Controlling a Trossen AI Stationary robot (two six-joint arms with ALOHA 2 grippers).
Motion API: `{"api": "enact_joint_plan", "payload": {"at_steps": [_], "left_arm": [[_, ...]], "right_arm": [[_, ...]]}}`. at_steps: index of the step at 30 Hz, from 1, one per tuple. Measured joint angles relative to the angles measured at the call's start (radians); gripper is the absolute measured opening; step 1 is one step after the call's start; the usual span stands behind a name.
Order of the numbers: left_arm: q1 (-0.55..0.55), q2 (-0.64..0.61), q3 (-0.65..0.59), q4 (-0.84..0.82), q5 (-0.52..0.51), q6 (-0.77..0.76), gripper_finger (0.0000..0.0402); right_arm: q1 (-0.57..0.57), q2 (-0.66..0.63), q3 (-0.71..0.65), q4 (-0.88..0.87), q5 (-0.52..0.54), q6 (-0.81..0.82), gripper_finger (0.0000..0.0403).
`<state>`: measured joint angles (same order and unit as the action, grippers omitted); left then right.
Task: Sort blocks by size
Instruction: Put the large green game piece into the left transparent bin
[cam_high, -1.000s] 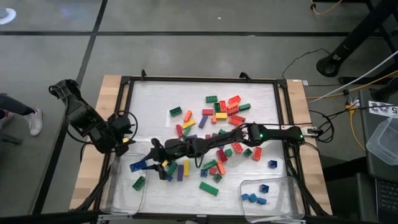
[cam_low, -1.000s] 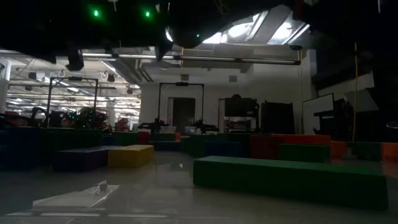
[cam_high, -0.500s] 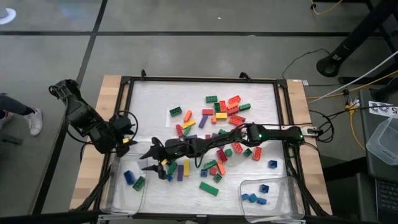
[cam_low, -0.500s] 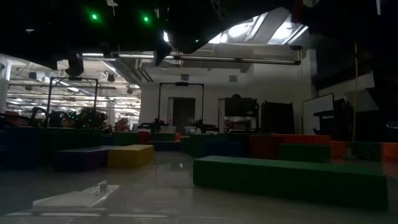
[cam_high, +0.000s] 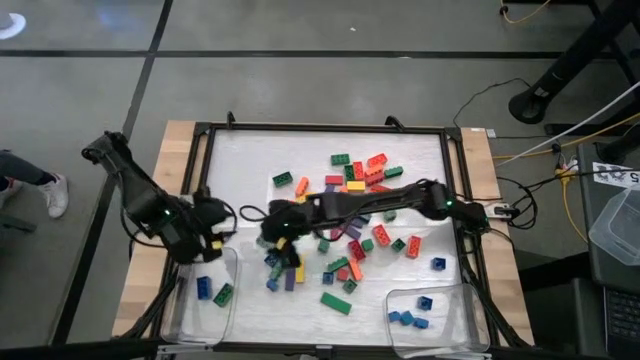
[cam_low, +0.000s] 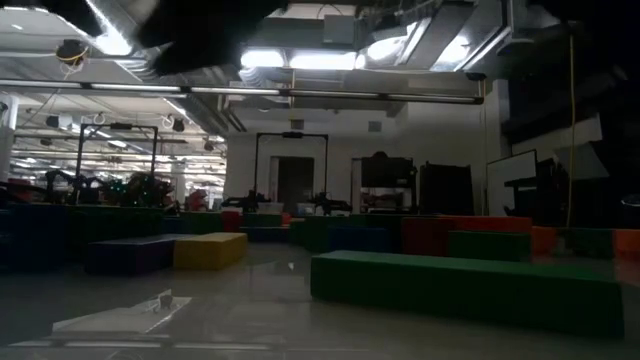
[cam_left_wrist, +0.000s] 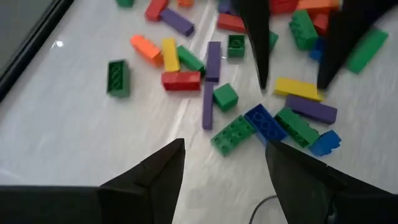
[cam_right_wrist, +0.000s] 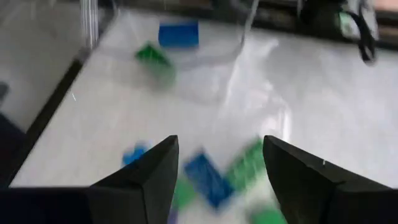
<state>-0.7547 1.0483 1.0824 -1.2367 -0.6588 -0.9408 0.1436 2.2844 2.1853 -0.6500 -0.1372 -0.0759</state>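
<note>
The right gripper (cam_high: 272, 228) hangs with its fingers spread and nothing between them over the 9 o'clock edge of the block heap, high above a blue brick (cam_right_wrist: 206, 175) and green ones. The left gripper (cam_high: 212, 232), also open and empty, sits at about 9 o'clock from it, near the table's left rail, looking across at the same cluster (cam_left_wrist: 261, 121). Outward from there, the clear tray at 7 o'clock (cam_high: 232, 268) holds only a blue brick (cam_high: 204, 288) and a green brick (cam_high: 223, 294), and the tray at 5 o'clock (cam_high: 470, 292) holds a few small blue squares (cam_high: 406, 319). The great bulk of the blocks (cam_high: 355, 180) lies unsorted from the table's middle toward 2 o'clock, long and square mixed. I judge the sorting barely started, with dozens left to move.
</note>
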Motion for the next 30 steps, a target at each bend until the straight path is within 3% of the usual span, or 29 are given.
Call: {"api": "enact_joint_plan", "payload": {"at_steps": [5,12,17,22,30], "left_arm": [[0.048,0.098,0.0,0.1,0.022,0.214,0.0211],[0.183,0.232,0.0,0.187,0.212,0.482,0.0211],[0.283,0.313,-0.001,0.188,0.347,0.591,0.0211],[0.357,0.373,-0.001,0.222,0.448,0.705,0.0211],[0.406,0.442,-0.001,0.261,0.531,0.844,0.0211]], "right_arm": [[0.001,-0.088,0.001,-0.253,0.049,-0.002,0.0231],[0.0,-0.158,0.001,-0.466,0.059,0.049,0.0231],[0.0,-0.164,0.001,-0.608,0.073,0.05,0.0231],[0.001,-0.167,-0.001,-0.8,0.152,0.092,0.0231],[0.001,-0.171,-0.016,-0.918,0.206,0.097,0.0231]]}}
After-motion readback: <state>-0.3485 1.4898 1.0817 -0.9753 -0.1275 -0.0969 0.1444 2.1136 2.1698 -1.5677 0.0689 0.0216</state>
